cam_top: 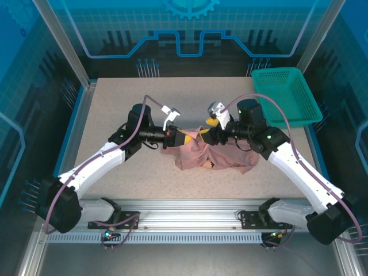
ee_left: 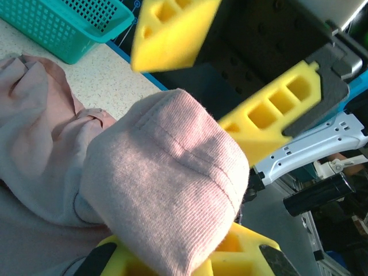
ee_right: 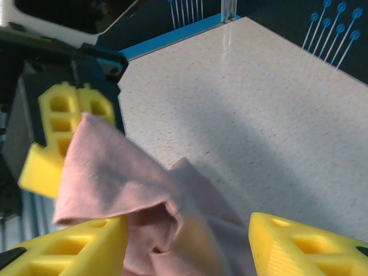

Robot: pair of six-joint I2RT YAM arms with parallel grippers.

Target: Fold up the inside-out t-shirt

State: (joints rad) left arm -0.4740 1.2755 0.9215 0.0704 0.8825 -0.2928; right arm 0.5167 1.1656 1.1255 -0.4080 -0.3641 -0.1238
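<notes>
t-shirt [cam_top: 210, 156]: salmon-pink, crumpled mid-table, one fold raised between the two grippers.
left gripper [cam_top: 188, 138]: clamped on that raised fold.
right gripper [ee_right: 190, 247]: fingers spread wide, cloth lying loose between them, facing the left gripper.
basket [cam_top: 276, 71]: teal mesh, far right corner of the table, well apart from the t-shirt.

Overhead looks down; close wrist views share t-shirt [ee_left: 167, 184].
</notes>
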